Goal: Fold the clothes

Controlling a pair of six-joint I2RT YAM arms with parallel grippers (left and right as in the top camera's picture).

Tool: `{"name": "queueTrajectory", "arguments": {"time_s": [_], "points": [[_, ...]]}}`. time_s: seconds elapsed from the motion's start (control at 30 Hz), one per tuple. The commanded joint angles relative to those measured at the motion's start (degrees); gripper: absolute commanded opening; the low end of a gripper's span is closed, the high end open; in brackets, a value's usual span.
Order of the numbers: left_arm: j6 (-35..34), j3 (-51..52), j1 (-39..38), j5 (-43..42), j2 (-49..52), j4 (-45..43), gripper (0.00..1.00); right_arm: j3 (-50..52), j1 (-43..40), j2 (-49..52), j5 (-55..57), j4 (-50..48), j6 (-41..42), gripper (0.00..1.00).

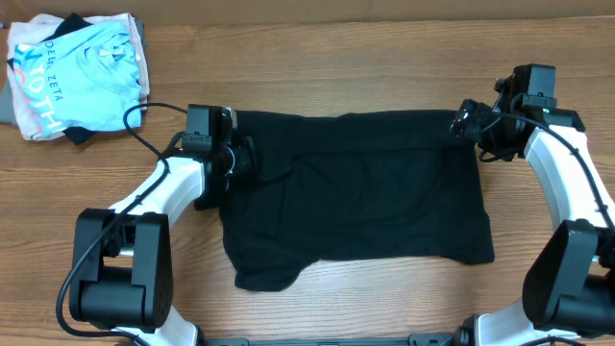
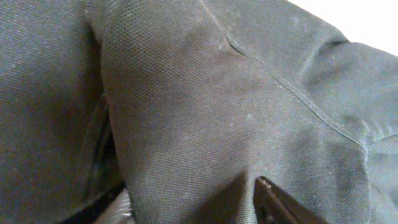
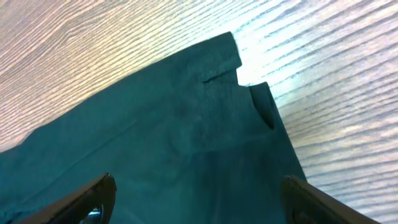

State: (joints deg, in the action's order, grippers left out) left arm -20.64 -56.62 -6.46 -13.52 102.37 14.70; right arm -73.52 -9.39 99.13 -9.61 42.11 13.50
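- The wooden surface (image 1: 365,308) carries everything. Its grain looks smooth, so expect cloth to slide on it if you drag rather than lift.
- The plain black short-sleeved soft-fabric T-shirt (image 1: 356,197) lies spread across the middle of the surface, between the two arms. It is flat but uneven, with a lobe sagging toward the near edge at its left. Judge it light, limp and not at all fragile. It will not hold a shape, so any part you leave unsupported will droop and drag. Take it by two matching corners along the far edge and lift them together.
- The light blue shirt with white lettering (image 1: 86,72) sits bundled at the far left corner, well apart from the black one. Leave it alone.
- Your left hand (image 1: 245,159) is at the black shirt's left edge. In the left wrist view woven fabric fills the frame and bunches between the two fingertips (image 2: 277,199), which stand a little apart. Whether they grip the cloth cannot be told.
- Your right hand (image 1: 466,125) hangs over the far right corner with its fingers (image 3: 93,199) spread wide and nothing between them.
- That corner (image 3: 252,102) shows a small notch and a curled lip in the right wrist view. Pinch just inside the hem, where the doubled layer gives firmer purchase than a single thin sheet.
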Motion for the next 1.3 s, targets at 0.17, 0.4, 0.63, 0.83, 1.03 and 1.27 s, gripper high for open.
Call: {"name": "queueTrajectory", "arguments": {"time_s": [0.17,0.4,0.63,0.83,1.03,1.27], "points": [[1.14,-0.63,-0.26,-1.16,0.83,-0.33,0.22,-1.18,-0.33,0.24,0.57,-1.11,1.51,0.88],[0.90,-1.38,0.52,-1.16,0.79,0.57,0.04,-1.20,-0.33,0.76,0.57,-5.27,1.53,0.85],[0.92,-5.25,3.82,-1.44,0.59,7.13,0.04,-1.22,-0.33,5.20,4.15,-8.00,1.49,0.93],[1.33,-5.64,4.85,-1.42,0.59,8.68,0.04,-1.22,-0.33,7.23,6.97,-7.58,1.29,0.95],[1.36,-5.64,4.85,-1.42,0.59,8.63,0.04,-1.18,-0.31,9.44,4.39,-7.58,1.31,0.90],[1.36,-5.64,4.85,-1.42,0.59,8.63,0.05,-1.18,-0.31,12.41,4.37,-7.58,1.51,0.78]]}}
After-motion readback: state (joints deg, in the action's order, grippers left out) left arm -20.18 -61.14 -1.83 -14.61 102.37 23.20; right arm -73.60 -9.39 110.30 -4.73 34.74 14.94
